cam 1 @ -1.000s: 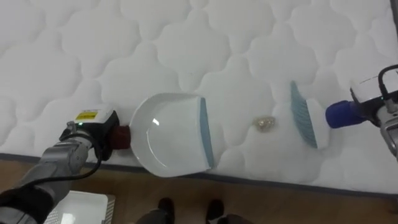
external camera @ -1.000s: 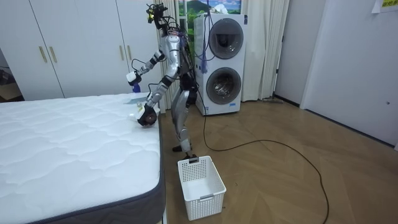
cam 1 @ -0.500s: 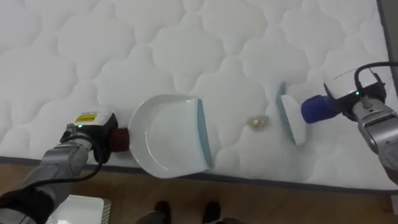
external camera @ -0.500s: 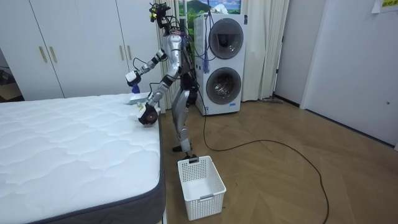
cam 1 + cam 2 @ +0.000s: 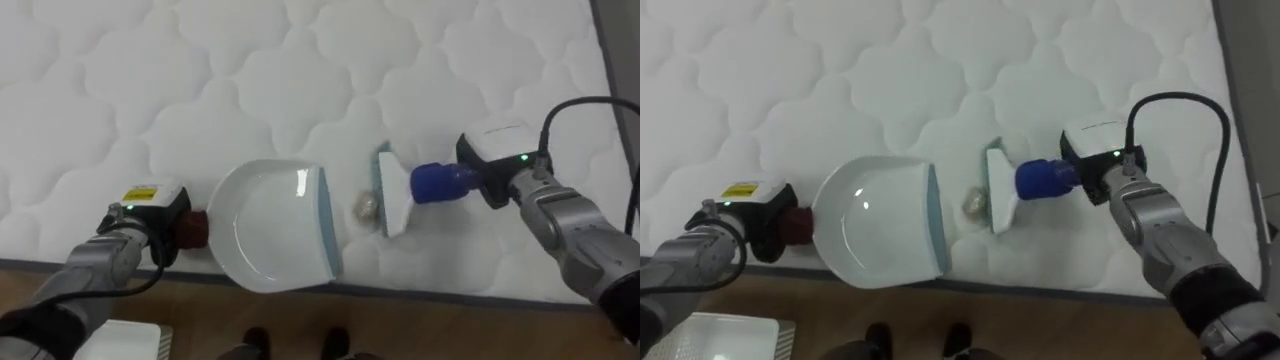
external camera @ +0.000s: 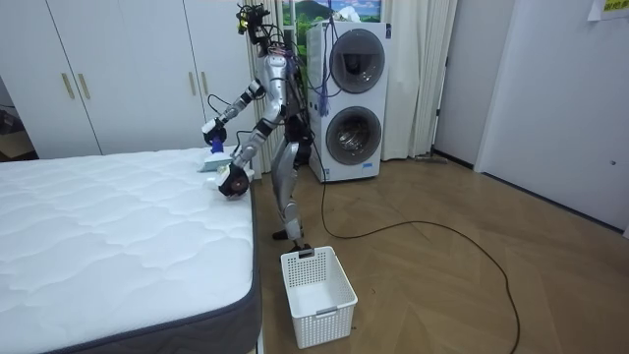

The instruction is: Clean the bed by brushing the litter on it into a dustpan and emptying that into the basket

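I note a white quilted mattress (image 5: 200,80). Three items sit on it near its near edge:
- a white dustpan (image 5: 265,235), mouth facing the robot's right
- a small crumpled scrap (image 5: 367,208), just off the pan's blue lip
- a brush (image 5: 395,200), its head on the quilting just beyond the scrap

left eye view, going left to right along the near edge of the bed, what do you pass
left hand on the dustpan's handle → dustpan → small scrap → brush → right hand holding the brush's handle
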Robot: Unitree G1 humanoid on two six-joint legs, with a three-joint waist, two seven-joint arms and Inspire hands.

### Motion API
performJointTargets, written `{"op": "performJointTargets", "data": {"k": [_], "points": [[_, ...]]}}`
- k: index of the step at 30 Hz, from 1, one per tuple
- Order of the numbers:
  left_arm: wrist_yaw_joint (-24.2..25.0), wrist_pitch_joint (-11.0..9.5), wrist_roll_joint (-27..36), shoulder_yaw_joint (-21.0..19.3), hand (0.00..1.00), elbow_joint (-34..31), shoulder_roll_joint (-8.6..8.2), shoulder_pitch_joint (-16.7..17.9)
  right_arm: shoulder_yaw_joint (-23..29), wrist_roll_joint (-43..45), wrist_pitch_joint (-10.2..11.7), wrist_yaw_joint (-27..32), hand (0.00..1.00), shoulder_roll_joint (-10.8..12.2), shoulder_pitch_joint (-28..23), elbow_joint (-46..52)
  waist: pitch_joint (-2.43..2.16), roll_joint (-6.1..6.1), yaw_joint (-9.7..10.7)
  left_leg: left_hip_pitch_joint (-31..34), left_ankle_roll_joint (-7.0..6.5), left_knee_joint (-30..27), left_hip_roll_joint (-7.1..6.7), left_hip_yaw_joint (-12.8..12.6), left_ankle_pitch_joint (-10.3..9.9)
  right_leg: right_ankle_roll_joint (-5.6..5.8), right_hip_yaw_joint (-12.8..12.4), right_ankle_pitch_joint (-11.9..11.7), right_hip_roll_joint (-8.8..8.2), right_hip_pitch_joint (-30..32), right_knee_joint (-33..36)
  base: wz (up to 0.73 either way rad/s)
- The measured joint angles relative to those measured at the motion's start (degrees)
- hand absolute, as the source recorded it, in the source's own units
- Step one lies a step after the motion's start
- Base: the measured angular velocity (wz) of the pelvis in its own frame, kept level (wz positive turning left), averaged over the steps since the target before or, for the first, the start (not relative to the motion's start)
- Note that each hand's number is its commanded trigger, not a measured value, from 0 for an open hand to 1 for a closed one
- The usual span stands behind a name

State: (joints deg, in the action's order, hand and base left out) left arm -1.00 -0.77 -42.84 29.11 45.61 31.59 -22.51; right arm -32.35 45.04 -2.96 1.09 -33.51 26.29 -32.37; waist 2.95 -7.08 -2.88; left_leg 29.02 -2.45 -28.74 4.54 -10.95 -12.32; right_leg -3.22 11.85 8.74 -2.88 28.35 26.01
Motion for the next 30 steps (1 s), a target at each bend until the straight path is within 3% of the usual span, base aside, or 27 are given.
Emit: {"op": "performJointTargets", "data": {"k": [6,13,20,30], "points": [[-0.04,-1.02,-1.92,-0.9,1.0,-1.14,-0.07,0.22,0.28,-7.8,0.64,-5.71,1.0,-0.05,0.05,2.1,-0.01,0.64,-0.62,0.48,0.01,-0.11,0.02,-0.14,0.0,-0.07,-0.01,0.0,-0.05,0.64,-0.02,-0.01],[-1.36,-1.56,-1.85,-0.83,1.0,-0.98,-0.09,1.6,0.16,-20.34,1.71,-12.32,1.0,-0.01,-0.06,2.22,-0.09,2.53,-0.37,0.2,0.03,0.34,-0.34,-0.03,0.01,-0.08,0.05,0.32,-0.42,0.86,0.73,0.0],[-2.24,-3.44,-1.89,-0.88,1.0,-0.56,-0.1,3.77,-0.25,-31.5,6.9,-15.13,1.0,0.3,-0.69,5.38,-0.1,2.55,-0.83,0.04,0.12,0.47,-0.38,-0.13,0.06,-0.27,-0.03,0.63,-0.45,0.85,0.72,0.0],[-2.32,-4.6,-1.86,-0.9,1.0,-0.44,-0.1,4.37,-0.26,-32.3,8.97,-16.27,1.0,0.29,-0.78,5.28,-0.11,2.55,-0.76,0.32,0.11,-0.1,-0.41,0.14,0.07,-0.24,0.91,0.65,-0.78,0.69,0.86,0.01]]}}
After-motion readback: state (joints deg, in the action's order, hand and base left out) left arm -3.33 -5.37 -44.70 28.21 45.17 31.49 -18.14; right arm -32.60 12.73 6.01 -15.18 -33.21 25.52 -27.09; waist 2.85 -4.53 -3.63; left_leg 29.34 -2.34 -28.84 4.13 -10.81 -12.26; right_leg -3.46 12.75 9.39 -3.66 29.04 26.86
